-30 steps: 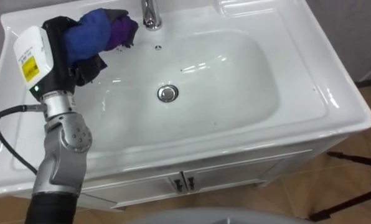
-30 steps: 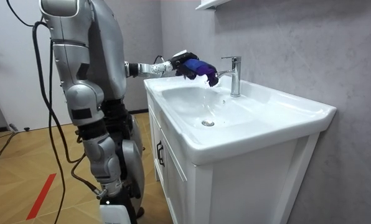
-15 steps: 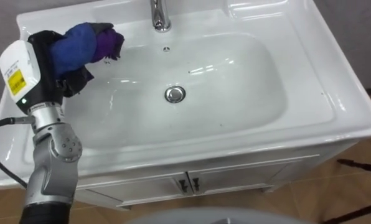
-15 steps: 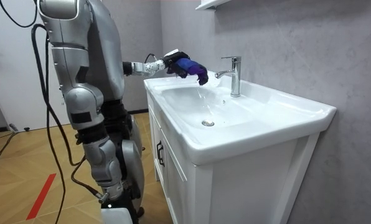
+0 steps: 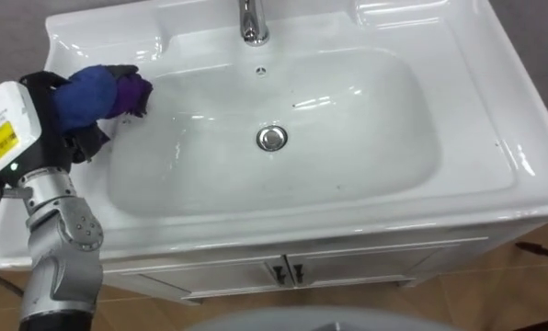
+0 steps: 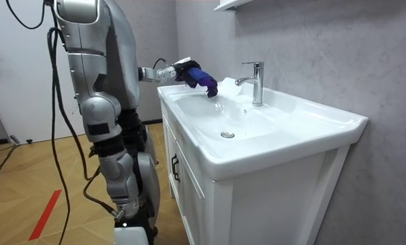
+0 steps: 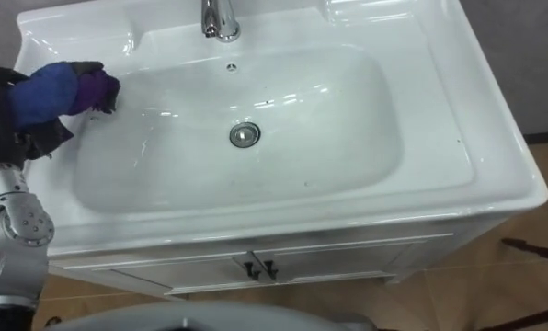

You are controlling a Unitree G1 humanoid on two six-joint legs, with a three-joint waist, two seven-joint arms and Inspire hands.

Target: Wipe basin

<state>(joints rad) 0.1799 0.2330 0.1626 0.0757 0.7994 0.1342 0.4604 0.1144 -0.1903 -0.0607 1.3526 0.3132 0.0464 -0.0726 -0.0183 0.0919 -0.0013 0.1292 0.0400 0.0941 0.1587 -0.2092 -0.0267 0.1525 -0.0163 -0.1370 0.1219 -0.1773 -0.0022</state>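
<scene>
One white basin (image 5: 348,175) sits sunk in the vanity top before the robot, its bowl bare apart from the drain (image 5: 271,139) at the middle and the faucet (image 5: 251,20) on the far rim. At the bowl's left edge, where the slope meets the flat ledge, the left hand (image 5: 46,97) is clenched round a bunched blue and purple cloth (image 5: 97,90). The wad juts out to the right of the hand, likely so that soft fabric rather than the hand meets the porcelain. Whether the cloth presses on the surface or hangs just above it cannot be told. The grip looks firm enough for a sweeping stroke, and most of the bowl appears left to cover. Open room lies to the right and near: the whole bowl is free, and only the faucet stands in the way of a pass along the far side. The left ledge is narrow and ends at the vanity's outer edge. The near rim drops to the cabinet doors (image 5: 288,272), so strokes should stay inside those edges. In the room view the robot stands on the wooden floor (image 6: 26,177) at the vanity's front, its arm reaching over the rim.
</scene>
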